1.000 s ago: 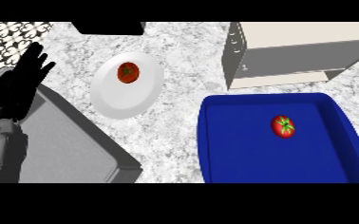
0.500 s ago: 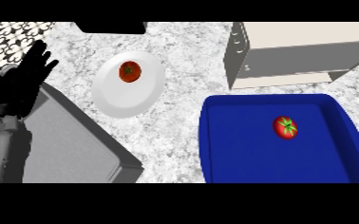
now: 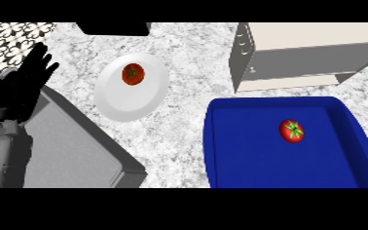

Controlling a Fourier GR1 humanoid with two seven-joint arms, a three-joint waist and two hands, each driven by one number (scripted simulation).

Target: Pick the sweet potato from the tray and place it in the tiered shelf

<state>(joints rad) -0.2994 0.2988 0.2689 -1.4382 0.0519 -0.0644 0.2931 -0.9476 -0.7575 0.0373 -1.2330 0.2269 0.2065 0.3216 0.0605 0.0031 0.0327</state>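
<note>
A blue tray (image 3: 244, 161) lies at the lower right of the counter. On it rests a small red tomato-like item with a green stem (image 3: 291, 130); no sweet potato shows. The cream and grey tiered shelf (image 3: 295, 53) stands at the upper right, just beyond the tray. My left hand (image 3: 25, 85) rests open at the left edge, fingers pointing up, far from the tray. My right hand does not show.
A white plate (image 3: 126, 102) left of centre carries a second red tomato-like item (image 3: 132, 73). A grey box-like block (image 3: 72, 151) fills the lower left beside my left forearm. A black object (image 3: 114, 28) sits at the counter's top edge.
The whole view has hardly shifted; the tray and plate sit in the same place in the picture. My left hand stays resting.
</note>
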